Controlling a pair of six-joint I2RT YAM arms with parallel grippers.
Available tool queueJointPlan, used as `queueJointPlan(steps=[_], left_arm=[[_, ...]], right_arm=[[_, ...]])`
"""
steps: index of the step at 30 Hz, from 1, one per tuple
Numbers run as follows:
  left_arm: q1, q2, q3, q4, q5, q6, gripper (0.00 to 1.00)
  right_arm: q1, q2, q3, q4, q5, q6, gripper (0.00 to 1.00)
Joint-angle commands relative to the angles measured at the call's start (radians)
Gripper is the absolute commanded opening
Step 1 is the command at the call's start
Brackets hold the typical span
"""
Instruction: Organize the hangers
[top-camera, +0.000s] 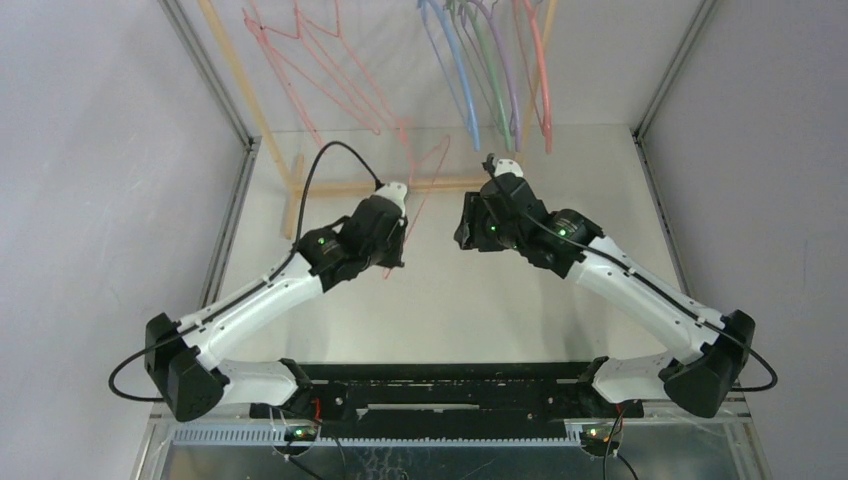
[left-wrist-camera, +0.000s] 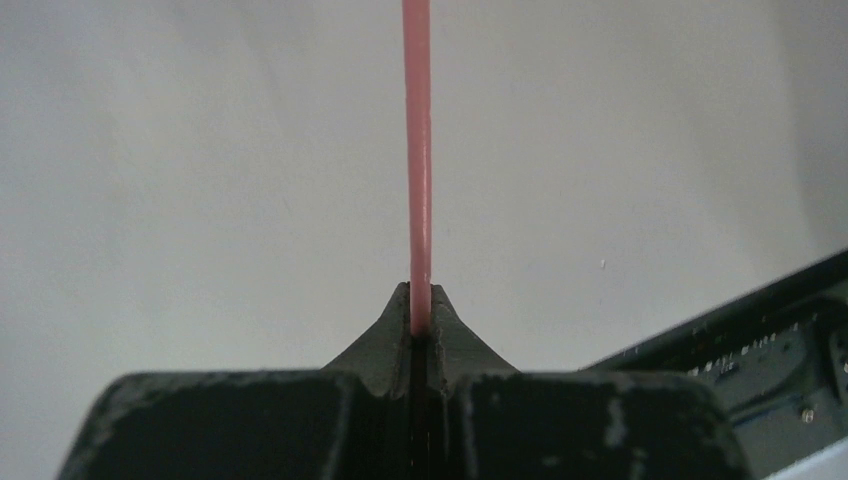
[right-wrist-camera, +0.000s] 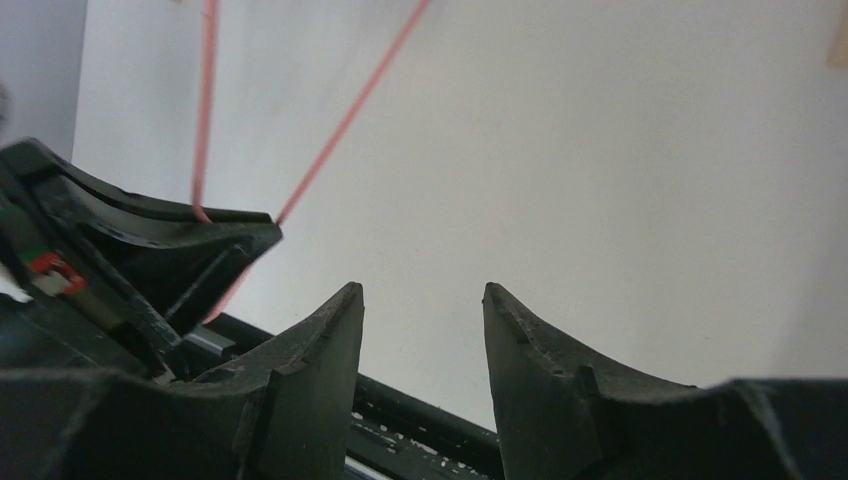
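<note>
left gripper pinches a pink hanger, right one open beside it

both arms reach in from the near corners, elbows out, wrists nearly meeting over the middle of the table (top-camera: 450, 310). the left gripper (left-wrist-camera: 421, 300) is clamped tight on a pink hanger (left-wrist-camera: 417, 150), whose wire rises straight up out of the fingertips. the right gripper (right-wrist-camera: 423, 300) is half open with nothing between its jaws. it sits just beside the left one, whose finger and two pink wires show at the left of the right wrist view. from above, both sets of fingers are hidden under the wrists, and the held hanger's hook is hard to make out. the other hangers (top-camera: 472, 130) hang on the rack (top-camera: 253, 100) at the far end: pink ones on the left; blue, green, lavender and pink on the right. their hooks and the rail are cut off by the top edge.
</note>
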Motion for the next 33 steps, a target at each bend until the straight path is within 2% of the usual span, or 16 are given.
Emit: queueJointPlan(steps=[1, 16, 29, 33], left_arm=[[-0.013, 0.070, 0.219, -0.065, -0.153, 0.076, 0.00], [-0.047, 0.291, 0.584, -0.126, -0.209, 0.088, 0.00], [-0.212, 0.319, 0.584, -0.200, -0.254, -0.024, 0.00], [-0.228, 0.327, 0.597, -0.215, -0.271, -0.061, 0.00]], right_arm=[[-0.041, -0.066, -0.006, -0.002, 0.023, -0.040, 0.56], [-0.198, -0.124, -0.023, -0.006, -0.101, -0.126, 0.56], [-0.277, -0.140, -0.088, 0.025, -0.220, -0.161, 0.55], [-0.279, -0.137, -0.116, 0.036, -0.242, -0.163, 0.55]])
